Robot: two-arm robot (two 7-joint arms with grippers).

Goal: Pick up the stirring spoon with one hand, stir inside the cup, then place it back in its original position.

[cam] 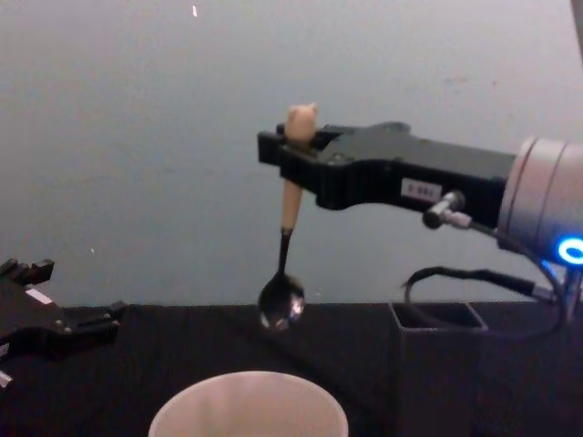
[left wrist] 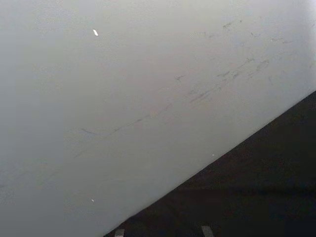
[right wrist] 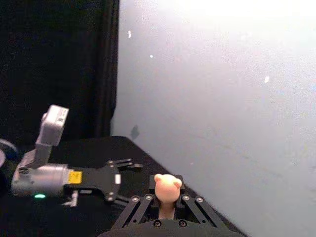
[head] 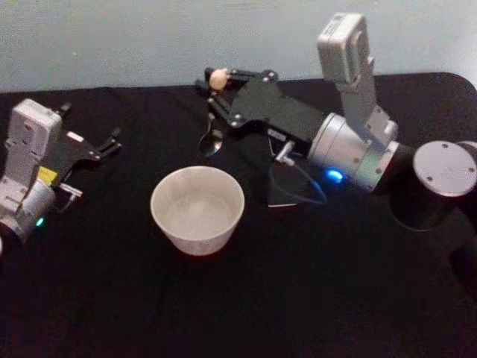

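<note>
My right gripper (head: 218,83) is shut on the cream handle of the stirring spoon (cam: 290,218), just under its bear-head knob (right wrist: 167,185). The spoon hangs upright in the air, its shiny bowl (head: 212,143) above the table, behind the cup's far rim. The wide cream cup (head: 197,209) stands at the table's middle with nothing in it. The dark square box holder (cam: 437,364) stands to the right of the cup, under the right arm. My left gripper (head: 112,143) rests open at the left, low over the table, holding nothing.
A black cloth covers the table (head: 298,298). A pale wall (cam: 137,137) rises just behind the table's far edge. A cable (head: 298,186) loops from the right wrist over the holder.
</note>
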